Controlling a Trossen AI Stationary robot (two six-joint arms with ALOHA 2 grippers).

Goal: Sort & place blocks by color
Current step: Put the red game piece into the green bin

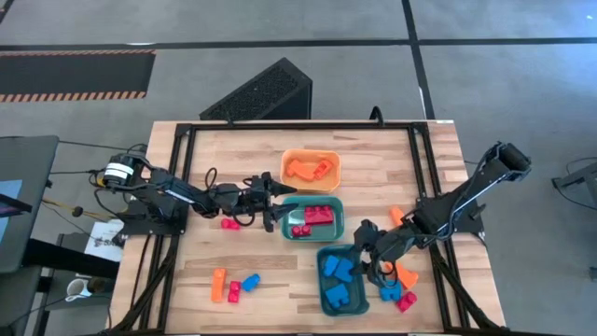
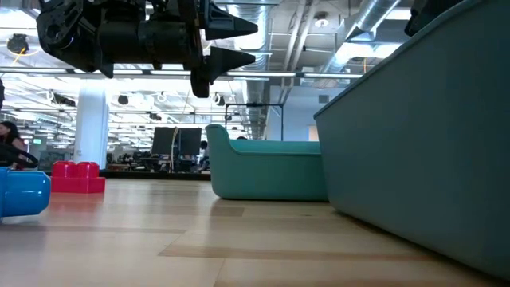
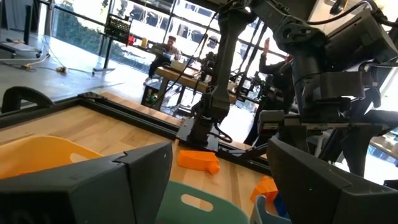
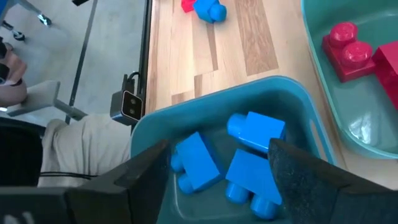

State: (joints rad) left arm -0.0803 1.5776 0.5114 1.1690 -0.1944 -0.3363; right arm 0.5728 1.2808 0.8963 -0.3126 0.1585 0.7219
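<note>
Three bins stand in a row down the table's middle. The orange bin (image 1: 311,168) holds orange blocks, the middle teal bin (image 1: 312,217) holds red blocks (image 4: 348,43), and the near blue-teal bin (image 1: 340,278) holds three blue blocks (image 4: 249,177). My left gripper (image 1: 280,201) hovers open and empty over the middle bin's left rim, well above the table in the low view (image 2: 243,42). My right gripper (image 1: 366,250) is open and empty above the near bin's right part (image 4: 217,162). Loose blocks lie flat on the table on both sides.
Near left lie an orange block (image 1: 217,285), a red block (image 1: 235,291) and a blue block (image 1: 250,281); another red block (image 1: 229,224) sits below my left arm. By my right arm lie orange blocks (image 1: 396,215) (image 1: 406,275), a blue block (image 1: 390,292) and a red block (image 1: 408,301).
</note>
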